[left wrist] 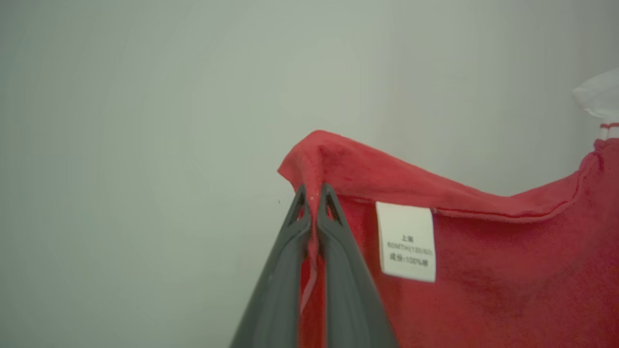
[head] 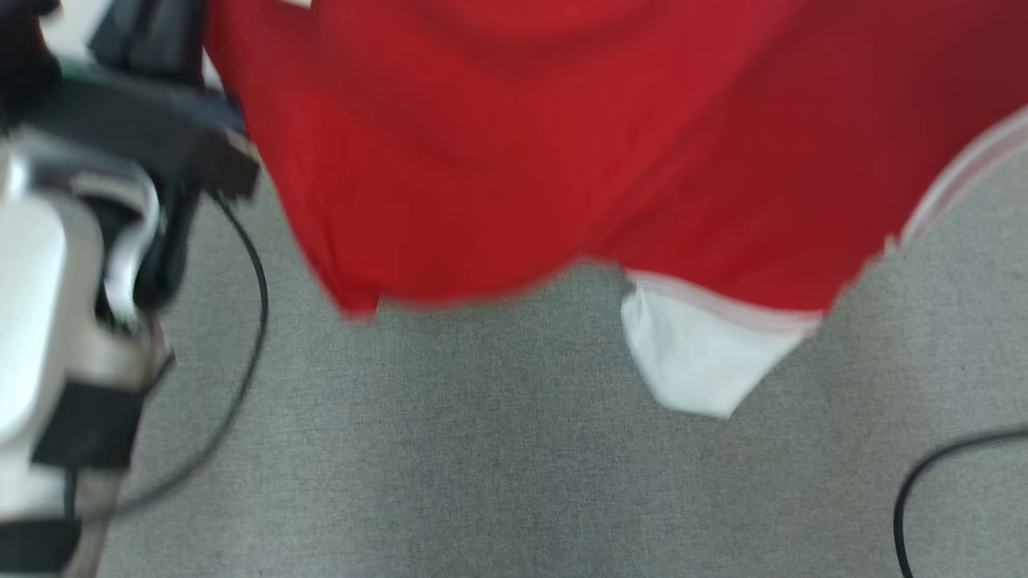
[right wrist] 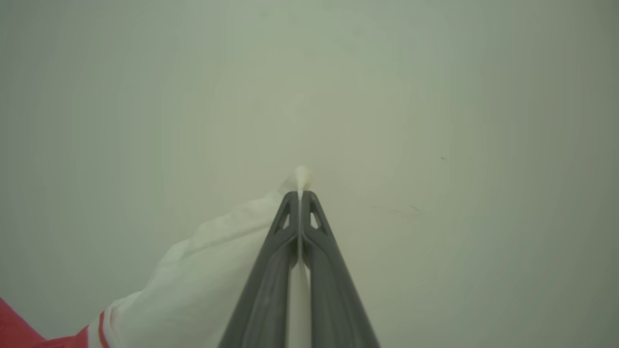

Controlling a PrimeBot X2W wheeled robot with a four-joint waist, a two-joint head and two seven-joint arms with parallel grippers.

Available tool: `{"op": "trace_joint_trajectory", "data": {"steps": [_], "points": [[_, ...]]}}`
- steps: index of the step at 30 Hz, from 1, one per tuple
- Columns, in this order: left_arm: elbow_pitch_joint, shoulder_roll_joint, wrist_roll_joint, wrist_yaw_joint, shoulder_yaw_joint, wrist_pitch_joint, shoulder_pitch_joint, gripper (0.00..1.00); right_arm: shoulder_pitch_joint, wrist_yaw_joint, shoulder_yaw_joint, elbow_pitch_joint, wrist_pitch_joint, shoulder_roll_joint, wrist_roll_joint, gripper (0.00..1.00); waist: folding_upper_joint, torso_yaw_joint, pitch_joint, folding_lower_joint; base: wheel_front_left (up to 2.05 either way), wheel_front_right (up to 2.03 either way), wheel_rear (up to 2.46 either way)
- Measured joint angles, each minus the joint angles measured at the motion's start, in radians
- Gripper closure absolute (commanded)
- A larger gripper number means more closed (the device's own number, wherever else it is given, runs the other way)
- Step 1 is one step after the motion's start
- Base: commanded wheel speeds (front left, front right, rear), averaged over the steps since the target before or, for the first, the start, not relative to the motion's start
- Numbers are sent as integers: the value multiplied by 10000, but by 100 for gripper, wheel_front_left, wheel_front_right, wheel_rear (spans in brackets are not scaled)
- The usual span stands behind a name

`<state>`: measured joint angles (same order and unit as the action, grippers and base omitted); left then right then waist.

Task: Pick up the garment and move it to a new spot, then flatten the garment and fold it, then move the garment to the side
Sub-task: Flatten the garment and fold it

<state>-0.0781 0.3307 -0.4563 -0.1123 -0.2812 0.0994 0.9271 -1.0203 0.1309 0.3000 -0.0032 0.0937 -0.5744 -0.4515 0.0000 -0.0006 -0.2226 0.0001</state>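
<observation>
- Garment (head: pixel 514 144): red top with white parts edged in thin red-and-white stripes. Held aloft across the far side of the head view, lower edge sagging in the middle.
- White sleeve piece (head: pixel 699 361): dangling below the red body, right of centre, above the table top.
- Left gripper (left wrist: pixel 314 193): fingers (left wrist: pixel 280 280) pressed all but together, pinching a corner fold of the red cloth. Small peak of fabric standing beyond the tips.
- Care label (left wrist: pixel 406 241): white, small dark print, sewn to the red cloth just right of the left fingers.
- Right gripper (right wrist: pixel 300 195): fingers (right wrist: pixel 333 280) fully closed on an edge of white cloth belonging to the garment. Sliver of white poking past the tips, the rest trailing away left to a red stripe and red cloth.
- Table top: grey cloth-like surface beneath the garment. Garment seemingly clear of it, though head view too blurred for certainty.
- Pale forearm (head: pixel 40 305): dark fittings, near left of the head view, blurred.
- Dark cable (head: pixel 259 305): looping beside the forearm at left.
- Second cable (head: pixel 923 474): curving on the table top at near right.
- Plain pale surface (left wrist: pixel 145 145): backdrop behind both sets of fingers.
</observation>
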Motion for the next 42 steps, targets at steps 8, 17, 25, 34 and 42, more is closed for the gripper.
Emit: {"op": "trace_joint_trajectory", "data": {"steps": [8, 17, 25, 34, 42], "points": [[4337, -451, 117, 497, 123, -1352, 2866, 100, -3439, 2, 1114, 3753, 1501, 558, 303, 100, 1, -44, -459, 1, 0, 0, 0], [6924, -637, 462, 995, 75, -3037, 5040, 100, -5233, 0, 1413, 4485, 1705, 1427, 441, 100, 1, -127, -1110, 0, 0, 0, 0], [6462, -1212, 67, 1099, 366, -3559, 2732, 100, -1837, 0, 2284, 2441, 1707, 874, -865, 100, 2, -87, -1716, 2, 0, 0, 0], [2840, -1615, 50, 579, 460, -3590, -2310, 100, 4213, 0, 1174, 81, 1705, 945, -2247, 100, 1, 141, -1485, -3, 0, 0, 0], [755, -1523, -19, -12, 165, -3229, -5702, 100, 7968, -2, 828, -828, 1647, 1066, -3308, 100, 0, 148, -958, -4, 0, 0, 0]]}}
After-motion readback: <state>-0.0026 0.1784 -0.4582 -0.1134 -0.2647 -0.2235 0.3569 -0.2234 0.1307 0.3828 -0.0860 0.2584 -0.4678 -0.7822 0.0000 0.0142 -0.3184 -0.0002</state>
